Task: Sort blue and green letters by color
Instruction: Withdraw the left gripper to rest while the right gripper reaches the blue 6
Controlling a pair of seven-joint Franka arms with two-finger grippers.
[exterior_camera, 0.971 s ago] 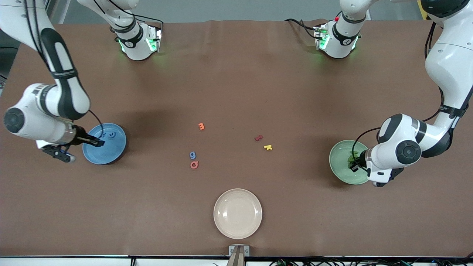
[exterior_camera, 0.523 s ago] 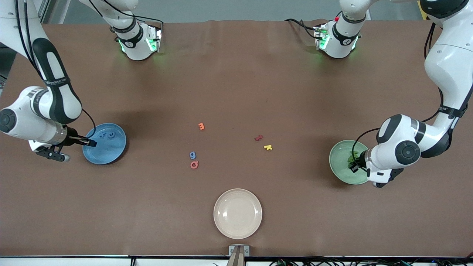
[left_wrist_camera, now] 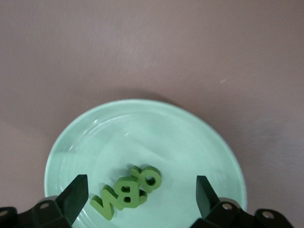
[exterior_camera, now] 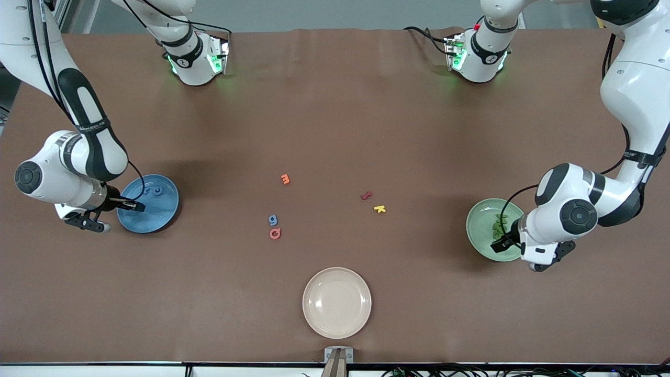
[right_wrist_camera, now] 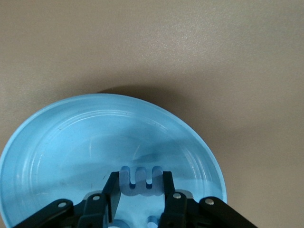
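My right gripper (exterior_camera: 137, 206) is over the blue plate (exterior_camera: 163, 210) and is shut on a blue letter (right_wrist_camera: 140, 181), gripped by its two sides between the fingers (right_wrist_camera: 112, 190). Two more blue letters (exterior_camera: 152, 191) lie in that plate. A blue "g" (exterior_camera: 272, 219) lies on the table near the middle. My left gripper (exterior_camera: 500, 244) is open over the pale green plate (exterior_camera: 477, 225). A small pile of green letters (left_wrist_camera: 127, 192) lies in the plate (left_wrist_camera: 142, 105) between the spread fingers (left_wrist_camera: 76, 192).
An orange letter (exterior_camera: 285, 179), a dark red letter (exterior_camera: 366, 195), a yellow letter (exterior_camera: 380, 209) and a pink-red letter (exterior_camera: 275, 233) lie mid-table. An empty cream plate (exterior_camera: 337, 302) stands near the front edge.
My right gripper drew back to the blue plate's rim, then came in over the plate again, still gripping the blue letter. My left gripper rose a little over the green plate, uncovering the green letters.
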